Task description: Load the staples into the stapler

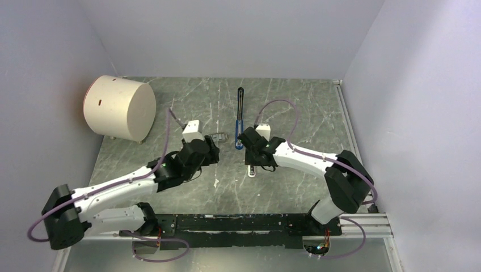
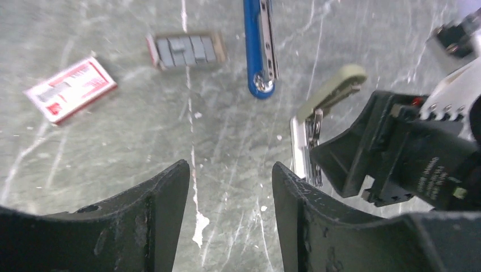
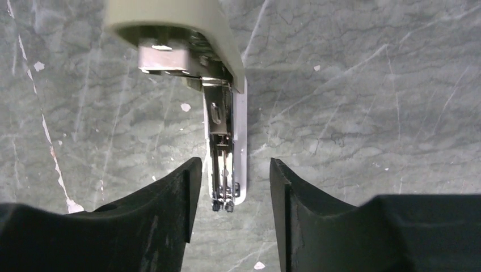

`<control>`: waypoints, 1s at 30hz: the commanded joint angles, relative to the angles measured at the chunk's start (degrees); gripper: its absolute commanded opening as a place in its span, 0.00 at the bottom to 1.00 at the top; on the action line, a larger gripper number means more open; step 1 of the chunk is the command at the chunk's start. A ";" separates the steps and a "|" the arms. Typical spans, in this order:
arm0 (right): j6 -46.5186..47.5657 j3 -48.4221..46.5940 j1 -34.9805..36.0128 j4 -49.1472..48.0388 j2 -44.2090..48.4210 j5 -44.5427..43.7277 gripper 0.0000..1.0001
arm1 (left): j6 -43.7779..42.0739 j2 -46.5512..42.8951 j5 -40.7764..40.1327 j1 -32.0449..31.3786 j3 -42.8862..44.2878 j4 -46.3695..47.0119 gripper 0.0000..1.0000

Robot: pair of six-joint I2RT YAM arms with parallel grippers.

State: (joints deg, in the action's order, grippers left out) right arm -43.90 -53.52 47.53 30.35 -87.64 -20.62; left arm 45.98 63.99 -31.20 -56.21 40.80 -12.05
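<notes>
Top external view: the stapler [image 1: 240,116] lies flat on the counter [image 1: 295,187]. Its long axis runs away from the arm bases, and the right gripper is right over it, with the left arm [image 1: 130,181] off to its left. A cream drum [image 1: 120,107] stands well to its left.

Left wrist view: the near end of another tool is rounded and blue, with a rivet and a bright metal strip along one edge. Left of it sits an open tray of staples [image 2: 184,50], and farther left a red-and-white box [image 2: 71,88]. Just right of it is the stapler, its pale off-white top swung open over a white base. The left gripper [image 2: 230,192] hangs short of the blue tool's near end, jaws parted with only bare counter between them.

Right wrist view: the stapler is in plain view here. The right gripper [image 3: 235,175] straddles the metal rail [image 3: 222,147] under the stapler's pale off-white top. There is a gap on each side, so it is released and grasping nothing.

The stapler looks light, stiff and smooth-sided, and it would probably skate or pivot on the polished stone if nudged. A pinch across its narrow width near the middle seems safest. Taking one thin half alone may swing the hinge. The staple strips are likely brittle.
</notes>
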 commanded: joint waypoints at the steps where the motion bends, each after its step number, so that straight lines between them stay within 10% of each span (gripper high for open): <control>1: -1.42 -3.05 0.72 0.50 -2.39 -3.74 0.54 | -1.24 -6.05 -9.14 -0.17 1.44 -5.55 0.62; 30: 5.31 -8.87 -3.17 -3.53 -12.40 -6.62 0.29 | -3.50 -4.12 -8.31 -0.14 4.20 -7.06 0.72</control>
State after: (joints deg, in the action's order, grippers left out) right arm -41.06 -60.27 46.70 29.36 -99.18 -24.12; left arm 42.83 59.75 -38.37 -56.21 43.05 -17.93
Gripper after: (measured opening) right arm 0.310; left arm 0.707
